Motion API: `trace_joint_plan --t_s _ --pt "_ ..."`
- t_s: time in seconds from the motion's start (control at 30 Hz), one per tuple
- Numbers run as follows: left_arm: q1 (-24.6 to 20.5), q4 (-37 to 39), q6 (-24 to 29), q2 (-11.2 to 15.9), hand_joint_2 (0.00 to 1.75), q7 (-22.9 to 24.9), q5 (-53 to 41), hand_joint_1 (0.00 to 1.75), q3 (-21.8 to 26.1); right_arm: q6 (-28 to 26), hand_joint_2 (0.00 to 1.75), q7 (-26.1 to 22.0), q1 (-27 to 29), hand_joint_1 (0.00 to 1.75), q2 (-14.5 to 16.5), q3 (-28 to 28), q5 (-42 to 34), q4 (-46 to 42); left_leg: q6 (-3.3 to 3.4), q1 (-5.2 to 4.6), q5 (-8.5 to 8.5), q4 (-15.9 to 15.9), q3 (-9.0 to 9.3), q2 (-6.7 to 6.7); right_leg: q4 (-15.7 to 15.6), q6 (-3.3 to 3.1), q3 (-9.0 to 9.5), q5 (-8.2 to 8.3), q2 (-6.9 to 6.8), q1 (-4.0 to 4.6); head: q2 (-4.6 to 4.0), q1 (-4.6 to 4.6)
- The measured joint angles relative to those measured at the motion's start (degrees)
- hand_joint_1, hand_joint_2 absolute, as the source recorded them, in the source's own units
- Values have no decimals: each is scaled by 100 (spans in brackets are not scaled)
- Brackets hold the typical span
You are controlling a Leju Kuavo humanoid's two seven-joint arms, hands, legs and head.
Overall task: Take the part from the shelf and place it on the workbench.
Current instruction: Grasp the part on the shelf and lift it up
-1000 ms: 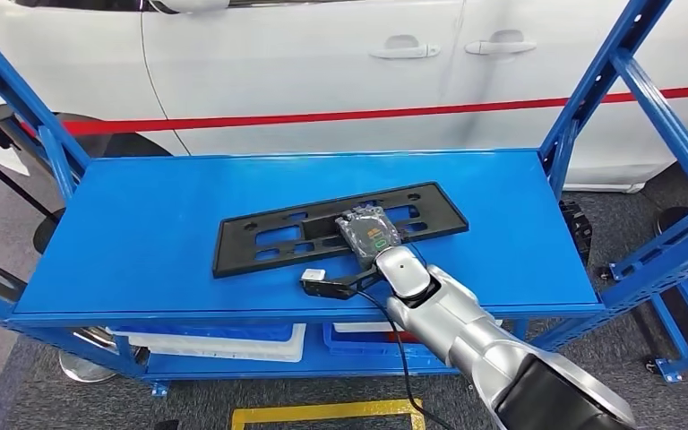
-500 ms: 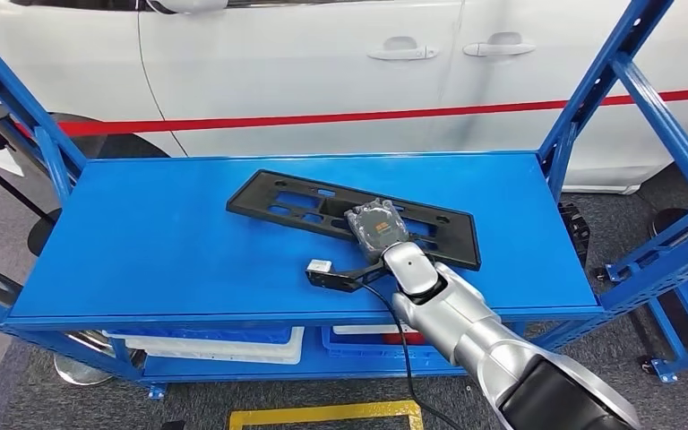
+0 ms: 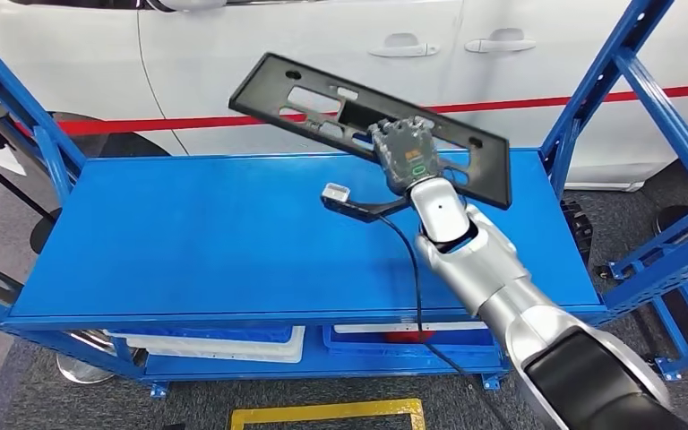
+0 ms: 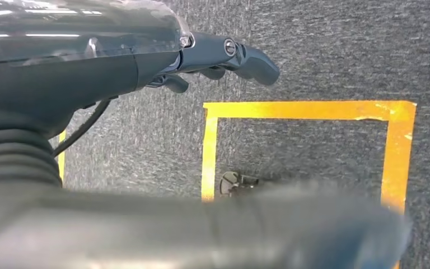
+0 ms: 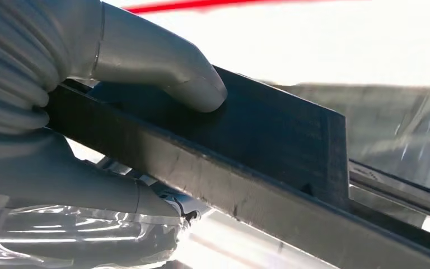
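Note:
The part is a long flat black plastic plate (image 3: 322, 103) with several cut-outs. It hangs tilted in the air above the back of the blue shelf top (image 3: 188, 233), its left end highest. My right hand (image 3: 405, 154) grips it near its right half. Up close, the grey thumb (image 5: 162, 61) presses on the plate's dark face (image 5: 269, 129) with the other fingers beneath its edge. My left hand (image 4: 224, 56) hangs low over the floor with its fingers stretched out, holding nothing.
Blue shelf uprights (image 3: 609, 90) rise at both ends of the shelf. A white car (image 3: 322, 54) with a red barrier belt in front of it stands right behind the shelf. White and blue bins (image 3: 233, 345) lie on the lower level. Yellow tape (image 4: 308, 109) marks the grey carpet.
The right hand has lifted the black plate off the shelf top, up and toward the back, tilting it. A second ago the plate lay flat on the shelf.

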Motion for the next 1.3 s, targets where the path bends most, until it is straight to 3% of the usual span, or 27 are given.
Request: trace_joint_plan --t_s 0.1,0.2,0.23,0.27,0.3,0.4,0.47,0.6,0.7,0.73,0.77,0.8,0.9,0.97,1.03,1.1,1.13,1.23,1.27,1.3 --pt "28 0 -40 -10 175 -31 2 0 0 14 175 3 -246 175 -41 -176 264 -276 -88 17 -170 211 -93 4 -39 -98 13 22 -9 -20 0 -7" --pt "32 0 -100 -20 175 -60 29 0 1 73 175 1 -452 175 -50 -312 450 -558 -152 38 -685 1265 -555 7 -48 -154 31 18 -7 -16 0 -19" --pt "33 0 -125 -23 175 -63 53 0 1 90 175 -2 -487 175 -54 -345 486 -635 -158 41 -766 1561 -693 7 -46 -162 41 12 -6 -8 0 -18" --pt "35 0 -149 -28 175 -64 79 0 2 100 175 -5 -508 175 -57 -371 510 -702 -153 41 -732 1653 -742 7 -45 -168 53 7 -6 -1 0 -18" --pt "36 0 -173 -33 175 -64 100 0 2 103 175 -7 -524 175 -59 -393 523 -767 -136 40 -584 1509 -682 7 -44 -170 68 1 -3 7 0 -18" --pt "27 0 -204 -35 175 -47 149 0 3 102 175 -5 -602 175 -66 -444 536 -948 -23 11 -21 372 -165 8 -42 -155 96 -15 13 33 0 -15" --pt "12 1 -157 -36 175 15 188 0 10 91 175 -7 -668 175 -78 -461 534 -1029 28 -22 35 20 -10 5 -43 -110 75 -7 18 36 0 -14" --pt "-3 1 6 -56 175 136 196 0 24 -25 175 -128 -726 175 -95 -544 369 -1209 96 18 98 -147 43 9 45 11 15 -86 13 39 -1 -5" --pt "-32 1 156 -70 175 214 194 0 26 -335 175 -418 -732 175 -109 -687 -114 -1356 132 32 132 -192 59 17 975 70 -416 -562 11 18 -1 7" --pt "-36 1 205 -75 175 235 206 0 27 -462 175 -563 -698 175 -112 -741 -354 -1413 134 34 130 -189 60 16 1307 89 -579 -670 11 4 0 9" --pt "-35 2 245 -83 175 244 220 0 29 -576 175 -718 -646 175 -113 -794 -616 -1470 132 38 123 -181 62 13 1433 107 -654 -652 9 -13 0 9" --pt "-34 2 278 -91 175 249 232 0 33 -688 175 -869 -590 175 -113 -847 -890 -1535 125 46 111 -167 63 7 1344 123 -626 -530 6 -35 1 9" --pt "-29 2 328 -115 175 254 244 0 52 -1053 175 -1258 -453 175 -110 -994 -1655 -1752 52 58 32 -60 49 -13 336 139 -158 -40 -10 -81 1 12" --pt "-22 1 350 -118 175 262 243 0 59 -1262 175 -1582 -321 175 -89 -1085 -2333 -1990 -10 44 -10 -10 28 -18 28 86 -11 3 1 -63 1 9" --pt "-1 1 373 -118 175 280 238 0 63 -1158 175 -2054 -63 175 -53 -1199 -3461 -2369 -63 47 -23 -19 35 -19 21 1 -7 -7 13 -43 1 6" --pt "23 2 389 -118 175 312 215 0 65 -662 175 -2573 219 175 -3 -1338 -4901 -2812 -116 57 -133 99 -2 -9 -2 -71 7 -2 13 -55 1 3" --pt "30 2 393 -118 175 332 197 0 65 -267 175 -2800 338 175 25 -1407 -5645 -3030 -139 57 -267 304 -88 -3 -13 -101 13 1 11 -67 1 1" --pt "38 2 410 -119 175 405 130 0 63 1413 175 -3300 714 175 64 -1654 -7900 -3635 -171 59 -752 1344 -557 4 -13 -150 24 -12 1 -44 1 -2" --pt "41 2 417 -119 175 432 108 0 63 1993 175 -3386 842 175 67 -1735 -8546 -3798 -163 58 -787 1543 -653 4 -12 -158 29 -17 -2 -28 1 -2" --pt "42 2 426 -120 175 458 88 0 63 2537 175 -3432 953 175 68 -1810 -9128 -3934 -141 53 -715 1536 -654 4 -11 -163 37 -21 -2 -12 1 -2"
